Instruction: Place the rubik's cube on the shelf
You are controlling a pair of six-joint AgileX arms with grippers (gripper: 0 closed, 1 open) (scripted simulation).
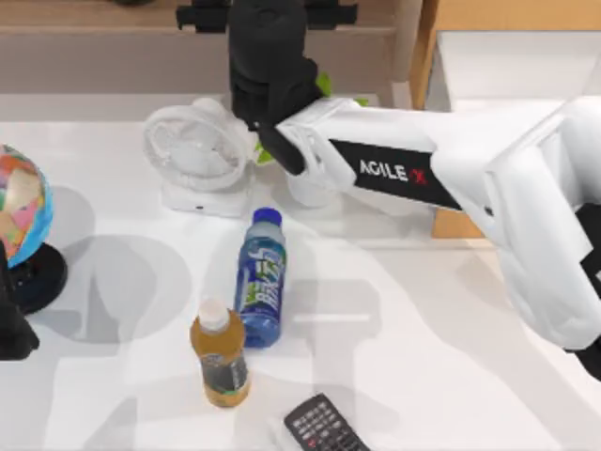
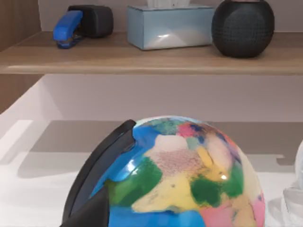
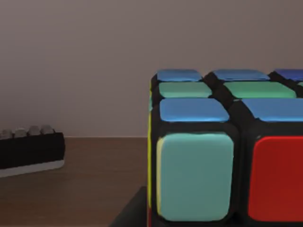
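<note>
The rubik's cube (image 3: 227, 156) looms close in the right wrist view, with blue and green stickers on top and teal and red ones on its near face. Brown wood of the shelf (image 3: 71, 179) lies beside and behind it. From above, my right arm reaches across the table to the back, and its black gripper (image 1: 268, 14) hangs over the shelf (image 1: 113, 33); the cube is hidden under it there. The left wrist view shows the shelf (image 2: 142, 59) as a long board. My left arm (image 1: 11, 329) is parked at the table's left edge.
A multicoloured globe (image 1: 19, 202) stands at the left. A white fan (image 1: 197, 150), a blue bottle (image 1: 261, 277), an amber bottle (image 1: 218, 355) and a remote (image 1: 324, 427) fill the middle. A stapler (image 2: 68, 26), tissue box (image 2: 170, 26) and black speaker (image 2: 242, 27) sit on the shelf.
</note>
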